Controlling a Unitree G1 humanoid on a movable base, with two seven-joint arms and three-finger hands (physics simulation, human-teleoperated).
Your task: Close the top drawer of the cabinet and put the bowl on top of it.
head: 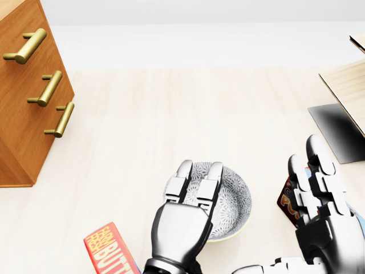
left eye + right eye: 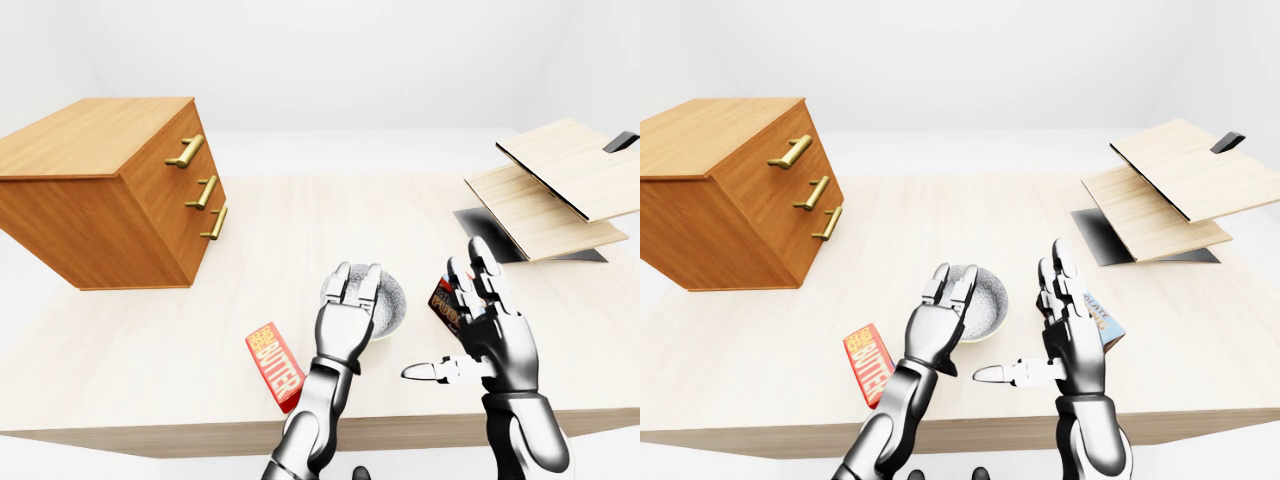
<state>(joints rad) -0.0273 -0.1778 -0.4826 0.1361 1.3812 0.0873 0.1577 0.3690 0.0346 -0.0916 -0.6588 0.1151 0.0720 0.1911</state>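
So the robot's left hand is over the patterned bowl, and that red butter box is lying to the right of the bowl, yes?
Not quite. The left hand is indeed over the patterned bowl, but the red butter box lies to the left of the bowl, near the table's lower edge, as the head view shows. What sits to the right of the bowl is a different, darker box, partly hidden behind the right hand.

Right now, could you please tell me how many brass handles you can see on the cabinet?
3, stacked down its drawer face: top handle, middle handle, bottom handle. None appears hidden.
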